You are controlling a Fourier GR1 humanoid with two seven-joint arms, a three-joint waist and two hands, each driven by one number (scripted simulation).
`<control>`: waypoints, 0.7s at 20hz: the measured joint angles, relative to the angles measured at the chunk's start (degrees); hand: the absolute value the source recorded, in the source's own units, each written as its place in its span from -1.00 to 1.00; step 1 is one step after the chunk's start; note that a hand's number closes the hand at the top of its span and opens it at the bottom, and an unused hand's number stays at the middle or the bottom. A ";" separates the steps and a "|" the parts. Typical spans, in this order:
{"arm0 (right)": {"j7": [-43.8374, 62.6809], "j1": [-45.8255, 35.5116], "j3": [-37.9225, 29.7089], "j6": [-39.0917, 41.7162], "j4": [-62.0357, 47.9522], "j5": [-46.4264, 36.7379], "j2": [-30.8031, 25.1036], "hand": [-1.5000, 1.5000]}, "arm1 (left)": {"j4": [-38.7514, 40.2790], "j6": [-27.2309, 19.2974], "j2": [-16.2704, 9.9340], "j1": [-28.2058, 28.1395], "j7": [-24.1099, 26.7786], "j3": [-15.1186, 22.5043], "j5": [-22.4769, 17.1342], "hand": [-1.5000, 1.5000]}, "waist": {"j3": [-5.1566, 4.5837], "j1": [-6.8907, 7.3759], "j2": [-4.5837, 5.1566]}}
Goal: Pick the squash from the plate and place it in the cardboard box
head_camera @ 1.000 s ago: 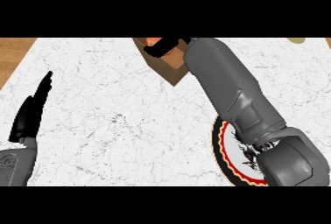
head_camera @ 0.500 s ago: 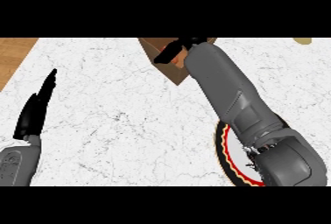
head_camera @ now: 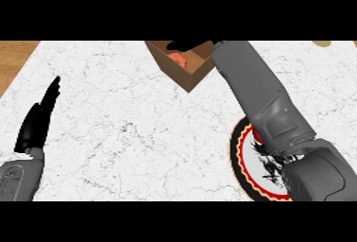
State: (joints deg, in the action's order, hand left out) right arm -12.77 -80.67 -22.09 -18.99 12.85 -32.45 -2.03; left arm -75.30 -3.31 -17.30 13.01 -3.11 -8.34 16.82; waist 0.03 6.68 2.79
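Note:
The cardboard box (head_camera: 193, 78) stands open at the top middle of the counter. An orange squash (head_camera: 178, 58) shows inside it, against the left inner wall. My right hand (head_camera: 187, 45) is right above the squash at the box's opening, mostly cut off by the view's top edge. Its grey forearm (head_camera: 254, 90) runs down to the lower right. It crosses the plate (head_camera: 241, 153), which has a red and yellow rim and a dark pattern. My left hand (head_camera: 38, 118) rests open at the left edge with straight fingers pointing up.
White marble counter (head_camera: 125, 123) fills most of the view. A strip of wooden floor (head_camera: 12, 59) shows at the upper left. A small tan object (head_camera: 322, 43) sits at the top right edge.
The right hand has carried the squash toward the box, and the squash now sits inside the opening. More of the box shows. The left hand stays at the left edge.

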 measured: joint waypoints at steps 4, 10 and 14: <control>-4.23 1.38 -3.51 1.51 0.50 3.47 -2.37 -1.00 | -1.16 0.04 -0.10 -1.25 -0.16 -0.09 -0.03 0.00 | 0.03 -0.40 -0.26; -7.31 2.96 -7.02 6.91 -0.38 6.78 -8.82 -1.00 | -0.63 0.39 -0.93 -1.53 -0.12 -1.21 -0.54 0.00 | 0.02 -1.50 -0.57; -9.01 5.39 -8.20 10.67 -1.02 7.83 -13.93 -1.00 | -1.54 -0.10 -0.63 -2.87 -0.64 -1.29 -0.30 0.00 | 0.04 -2.35 -0.97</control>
State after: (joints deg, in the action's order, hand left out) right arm -21.78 -75.29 -30.29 -8.33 11.83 -24.62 -15.96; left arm -76.84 -3.42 -17.92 10.14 -3.75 -9.63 16.52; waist 0.07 4.33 1.82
